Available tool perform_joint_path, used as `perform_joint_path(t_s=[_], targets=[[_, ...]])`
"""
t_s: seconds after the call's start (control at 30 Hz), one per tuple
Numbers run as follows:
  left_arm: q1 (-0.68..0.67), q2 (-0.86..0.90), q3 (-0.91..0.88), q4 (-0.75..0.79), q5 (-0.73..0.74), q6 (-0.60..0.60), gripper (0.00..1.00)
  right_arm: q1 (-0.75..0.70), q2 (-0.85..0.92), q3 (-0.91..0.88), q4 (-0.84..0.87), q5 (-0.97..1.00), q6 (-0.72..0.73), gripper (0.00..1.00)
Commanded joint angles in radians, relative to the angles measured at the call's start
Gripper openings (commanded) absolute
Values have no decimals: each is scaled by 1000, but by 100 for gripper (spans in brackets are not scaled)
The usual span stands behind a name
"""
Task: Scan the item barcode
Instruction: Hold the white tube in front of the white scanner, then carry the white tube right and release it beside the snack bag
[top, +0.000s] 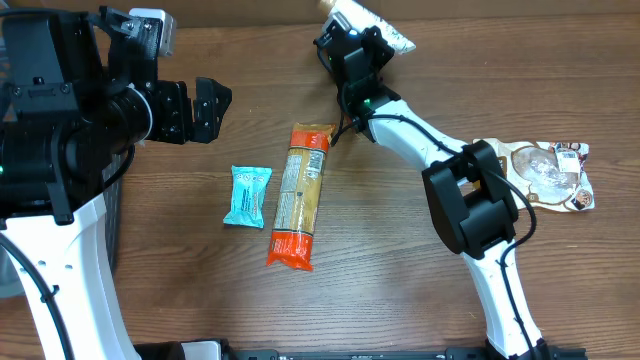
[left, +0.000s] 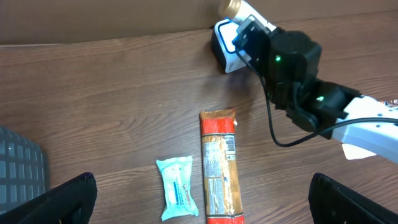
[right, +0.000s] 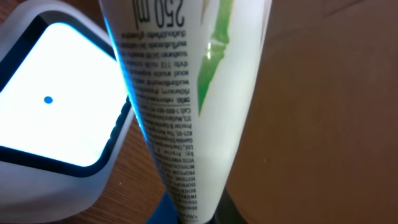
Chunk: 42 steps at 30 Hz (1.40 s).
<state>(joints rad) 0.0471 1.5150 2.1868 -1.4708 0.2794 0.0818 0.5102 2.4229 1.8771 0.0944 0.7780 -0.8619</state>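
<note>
The item is a white tube (right: 186, 93) with small black print and a green leaf mark. My right gripper (right: 193, 214) is shut on its lower end. The tube is held tilted just to the right of the scanner (right: 56, 112), whose window glows white with a blue dot. From overhead, the right gripper (top: 350, 50) is at the table's far edge with the tube (top: 380, 28) sticking out past it. The left wrist view shows the white scanner (left: 225, 46) beside that arm. My left gripper (top: 192, 108) hangs open at the left, holding nothing.
An orange-and-red pasta packet (top: 300, 195) lies mid-table, with a teal wipes packet (top: 247, 195) to its left. A clear food packet (top: 550, 175) lies at the right. A brown wall (right: 323, 93) stands close behind the tube. A grey basket (left: 18, 168) sits at the left.
</note>
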Motion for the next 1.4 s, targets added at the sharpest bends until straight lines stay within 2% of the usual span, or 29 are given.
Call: perform_joint_path(t_s=[0.0,0.1,0.53,0.97,1.03,1.2,1.37], targets=[[-2,3,8,1,-2,16,100,-8,18,24,49,37,-96,4],[-2,3,8,1,-2,16,100,-20,46,24,54,40,-142,4],[-2,3,8,1,-2,16,100,-61,58,24,59,25,-130,4],[-2,3,8,1,-2,16,100,28,16,24,23,33,-130,4],[-2,3,8,1,-2,16,100,35,-25,24,-19,41,-109,4],[-2,3,8,1,-2,16,100,41,-217,24,-236,15,63,4],[-2,3,8,1,-2,16,100,47,-455,24,-612,-212,365,4]])
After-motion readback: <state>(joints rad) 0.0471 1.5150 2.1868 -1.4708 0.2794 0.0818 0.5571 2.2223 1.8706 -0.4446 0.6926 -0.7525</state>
